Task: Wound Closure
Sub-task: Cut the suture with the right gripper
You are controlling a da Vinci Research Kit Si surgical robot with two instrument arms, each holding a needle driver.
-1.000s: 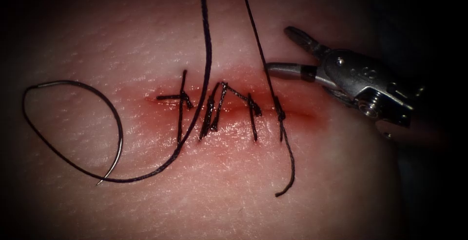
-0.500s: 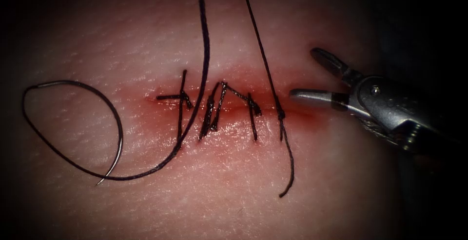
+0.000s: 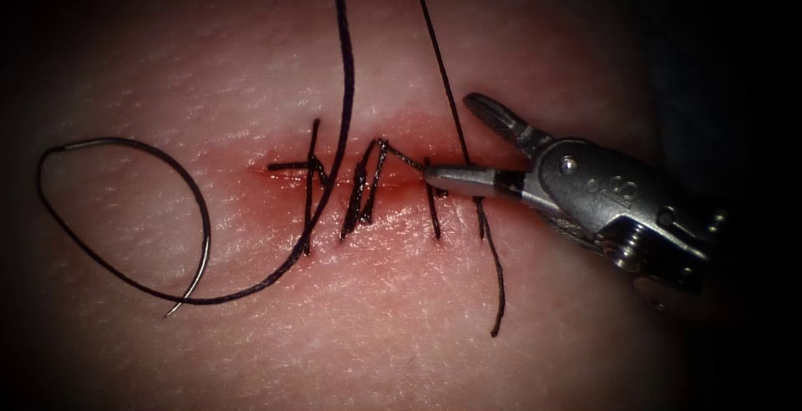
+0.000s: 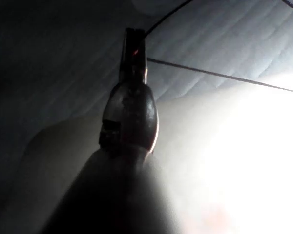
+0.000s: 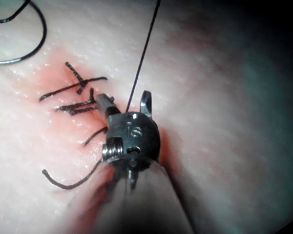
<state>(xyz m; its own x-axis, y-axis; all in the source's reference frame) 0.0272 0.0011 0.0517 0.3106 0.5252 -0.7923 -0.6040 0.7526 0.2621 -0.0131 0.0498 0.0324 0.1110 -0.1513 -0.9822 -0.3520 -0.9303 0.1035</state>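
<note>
Right tool (image 3: 458, 148) straddles taut thread (image 3: 441, 77), jaws wide, holding nothing; left tool (image 4: 133, 48) grips thread; needle (image 3: 180, 202) lies free at nine o'clock of the cut (image 3: 401, 181).

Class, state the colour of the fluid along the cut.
Red fluid, staining the tissue around the cut; clearest in the endoscope view.

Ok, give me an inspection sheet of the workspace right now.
Surface: tissue with cut, stitched, red fluid around it.
Job's things: needle lies free on the tissue, left of the stitches; thread runs up from it.
Clutter: cut end of thread below the cut.
Pincers: right pincer open astride a taut strand, holding nothing; left pincer shut on thread.
Cables: nothing seen.
Surroundings: dark.
</note>
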